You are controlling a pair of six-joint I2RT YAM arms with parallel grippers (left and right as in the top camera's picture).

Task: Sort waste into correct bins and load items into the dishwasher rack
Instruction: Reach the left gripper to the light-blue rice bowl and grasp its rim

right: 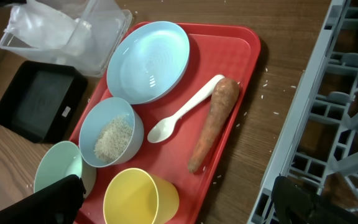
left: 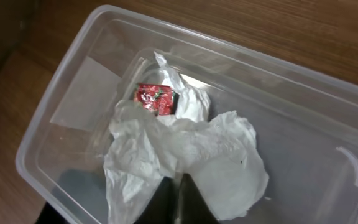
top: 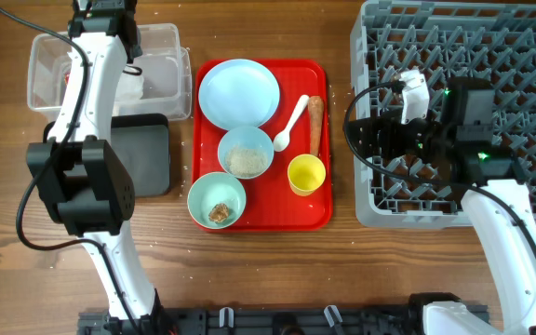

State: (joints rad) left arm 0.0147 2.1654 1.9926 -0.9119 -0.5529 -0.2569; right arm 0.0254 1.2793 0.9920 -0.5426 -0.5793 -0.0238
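The left arm reaches over the clear plastic tub at the far left of the wooden counter. The crumpled white paper lies inside this tub, with the red-printed wrapper on its upper folds. The left claw sits at the lower edge of the left wrist view, directly against the paper. The folds cover its tips, so it cannot be determined whether the nearly closed claw pinches the paper. The shallow black tray lies just beside the tub, on the robot's side, partly under the left arm. The red tray occupies the centre of the counter. It carries the pale blue plate at its far end. Next comes a small pale bowl holding white rice grains. A pale teal bowl at the near left corner holds the small brown food lump. The white plastic spoon lies just beside the carrot-like stick on the tray's right side. The yellow cup stands upright near the stick's nearer end. Loose grains are scattered on the counter around the tray. The right claw is spread wide and holds nothing. It hangs at the left edge of the grey dishwasher rack, between rack and red tray.
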